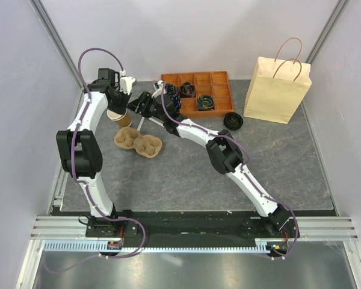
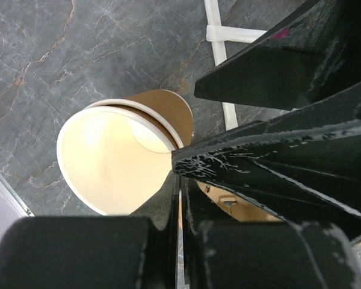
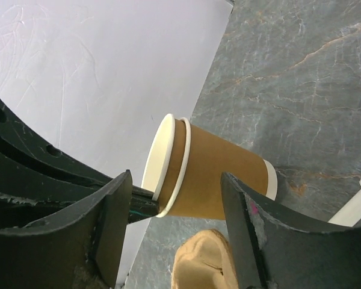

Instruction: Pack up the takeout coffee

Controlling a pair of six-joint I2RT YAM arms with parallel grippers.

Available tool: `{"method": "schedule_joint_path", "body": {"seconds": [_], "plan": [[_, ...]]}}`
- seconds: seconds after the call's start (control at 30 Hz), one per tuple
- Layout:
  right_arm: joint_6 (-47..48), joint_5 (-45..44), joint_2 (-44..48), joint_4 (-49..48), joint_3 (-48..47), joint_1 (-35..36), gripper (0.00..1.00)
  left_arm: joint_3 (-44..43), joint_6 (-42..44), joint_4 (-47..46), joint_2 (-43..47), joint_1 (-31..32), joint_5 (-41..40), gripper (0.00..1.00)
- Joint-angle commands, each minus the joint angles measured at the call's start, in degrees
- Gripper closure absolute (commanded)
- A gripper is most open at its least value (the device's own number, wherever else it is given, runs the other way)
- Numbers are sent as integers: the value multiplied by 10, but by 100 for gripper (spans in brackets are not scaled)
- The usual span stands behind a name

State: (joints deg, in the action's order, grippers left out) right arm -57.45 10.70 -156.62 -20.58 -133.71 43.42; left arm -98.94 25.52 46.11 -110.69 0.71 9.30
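Two nested brown paper cups (image 1: pixel 121 117) without a lid hang tilted above the table at the back left. My left gripper (image 1: pixel 117 106) is shut on the inner cup's rim (image 2: pixel 175 144), one finger inside the cream interior. My right gripper (image 1: pixel 134 108) is open, its fingers on either side of the outer cup's brown wall (image 3: pixel 222 180) with gaps showing. The left finger's tip (image 3: pixel 141 206) shows at the cup's rim in the right wrist view. The takeout coffee, a cup with a black lid on it, is not in view.
A tan pulp cup carrier (image 1: pixel 138 142) lies just below the cups. An orange compartment tray (image 1: pixel 219 78) with black lids sits at the back. A loose round black lid (image 1: pixel 233 120) lies beside the upright paper bag (image 1: pixel 277 90). Walls close in on both sides.
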Motion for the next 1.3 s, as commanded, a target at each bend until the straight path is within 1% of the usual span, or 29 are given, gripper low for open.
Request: {"method": "schedule_joint_path", "body": {"seconds": [0.0,0.07,0.2,0.43,0.67,1.27], "plan": [[9,-21,-19,-17,-30,8,33,1,11,-22,39,1,18,98],[7,-26,-21,-10,-30,9,34,1,12,-22,39,1,19,98],[1,-30,-23,-12,-23,9,39,1,13,-22,39,1,15,98],[-6,-20,-20,-27,-9,7,42,2,11,-29,37,1,12,98],[-22,3,-10,-57,15,6,39,2,8,-36,32,-1,-2,98],[-9,-9,-20,-46,7,16,39,-5,8,-38,56,-2,10,98]]}}
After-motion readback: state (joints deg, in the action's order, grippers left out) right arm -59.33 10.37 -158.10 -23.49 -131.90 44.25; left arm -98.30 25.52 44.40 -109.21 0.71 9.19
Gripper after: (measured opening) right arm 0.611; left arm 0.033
